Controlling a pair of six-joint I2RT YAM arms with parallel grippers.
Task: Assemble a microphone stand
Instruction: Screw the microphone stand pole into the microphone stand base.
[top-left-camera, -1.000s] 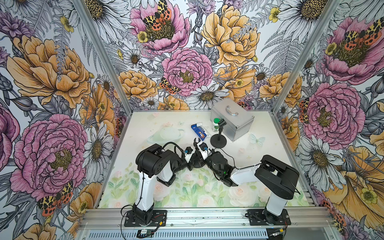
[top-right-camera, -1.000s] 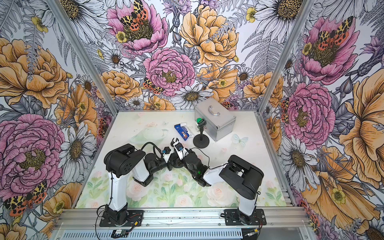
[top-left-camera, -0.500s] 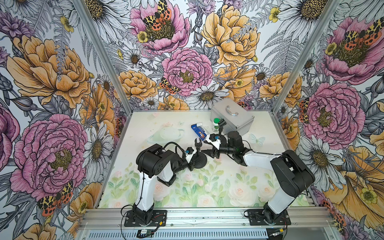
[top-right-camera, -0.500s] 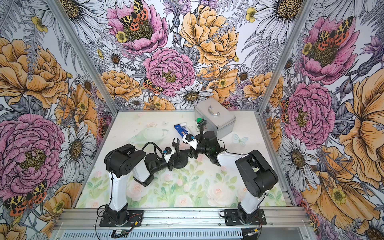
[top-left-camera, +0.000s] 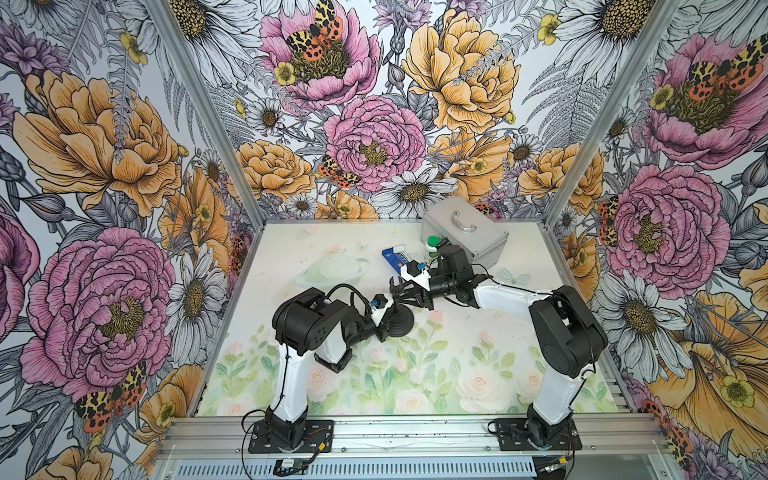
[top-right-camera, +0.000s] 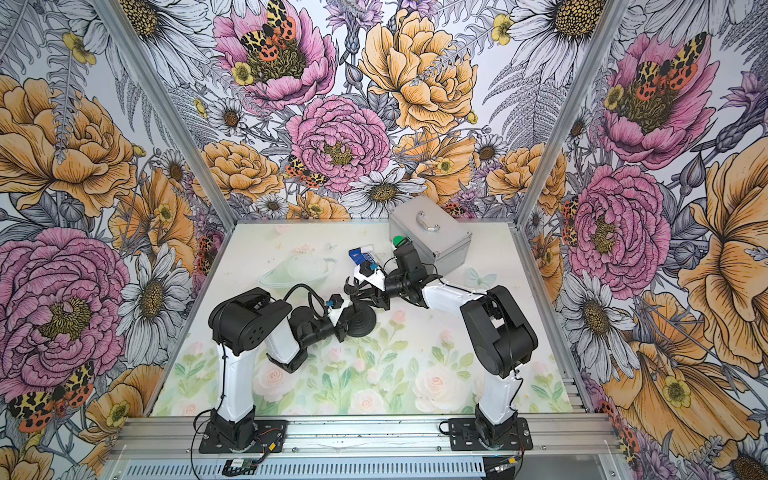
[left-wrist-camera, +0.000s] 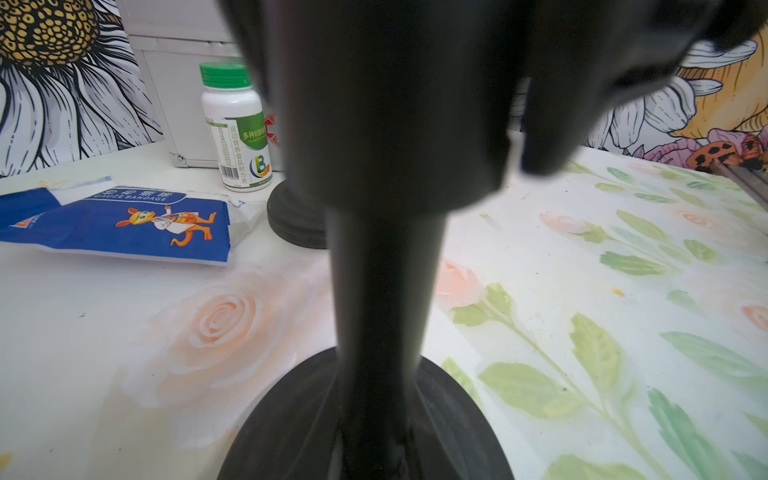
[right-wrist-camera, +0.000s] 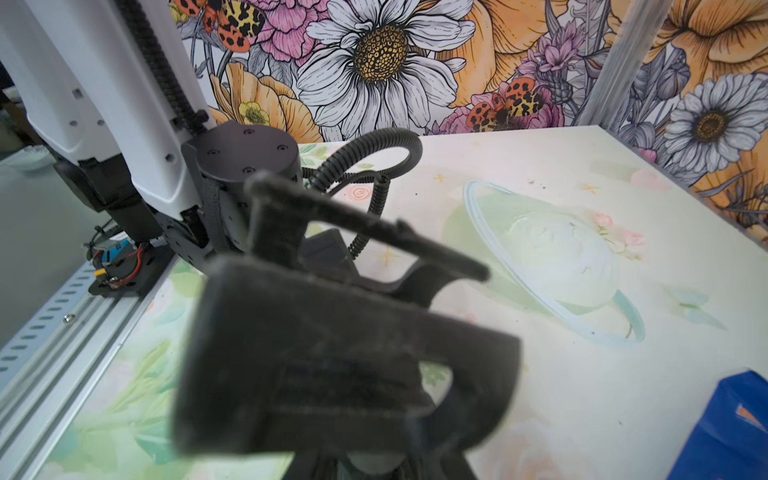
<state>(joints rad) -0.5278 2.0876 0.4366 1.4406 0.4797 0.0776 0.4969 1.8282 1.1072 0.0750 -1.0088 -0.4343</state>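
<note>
Ok so rn my left jaws are clamped tight on the mic stand pole (left-wrist-camera: 382, 282), just above its round base (top-left-camera: 402, 323), which sits on the surface (top-left-camera: 457, 361) approx midway btw my two arms. Right jaws are clenched on the mic clip (top-left-camera: 395, 286) at the top of that pole. Further back there's a 2nd black base (left-wrist-camera: 293, 220) right beside a green-cap bottle (left-wrist-camera: 237, 129), plus a blue bandage pack (left-wrist-camera: 124, 224) and a silver case (top-left-camera: 465, 232).
</note>
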